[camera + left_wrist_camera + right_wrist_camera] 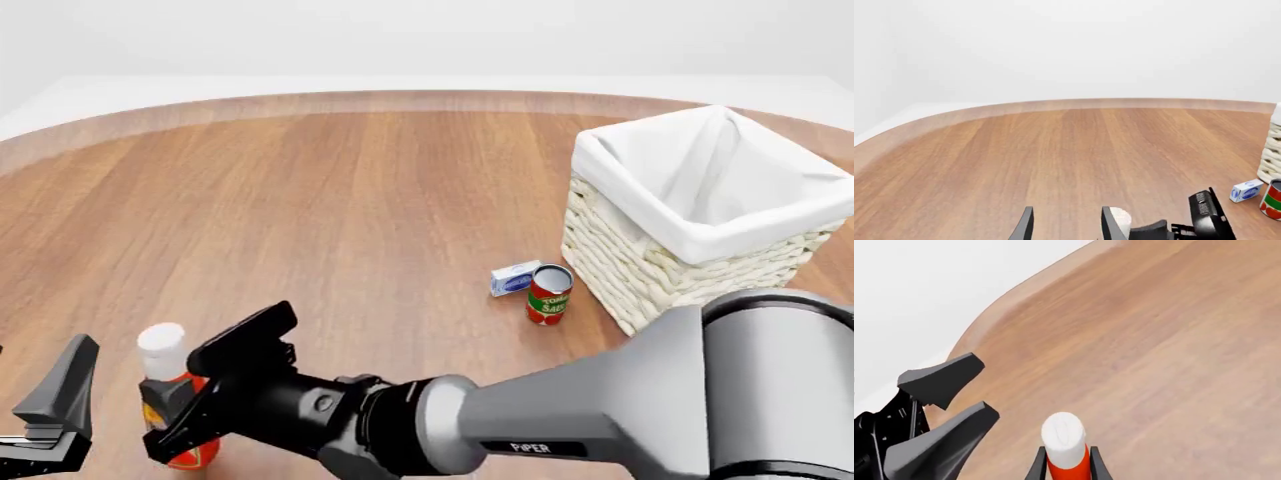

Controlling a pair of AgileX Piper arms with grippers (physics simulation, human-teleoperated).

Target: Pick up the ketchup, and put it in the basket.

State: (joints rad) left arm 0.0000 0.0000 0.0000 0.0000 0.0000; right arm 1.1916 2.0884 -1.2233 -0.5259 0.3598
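The basket [707, 215] is sitting well away from the right gripper [220, 385], far across the table [334, 200] beyond the tomato can [549, 294] and a small blue box [513, 278]. The right gripper's fingers are flanking the ketchup [1065, 450], touching or nearly so; a firm hold cannot be told. The left gripper [54, 415] is idling just beside it, fingers apart. The grasp step seems underway; next comes closing firmly, lifting, and carrying toward the basket.

Wooden table [334, 200] bearing basket [694, 235], can [549, 294], small box [513, 278].
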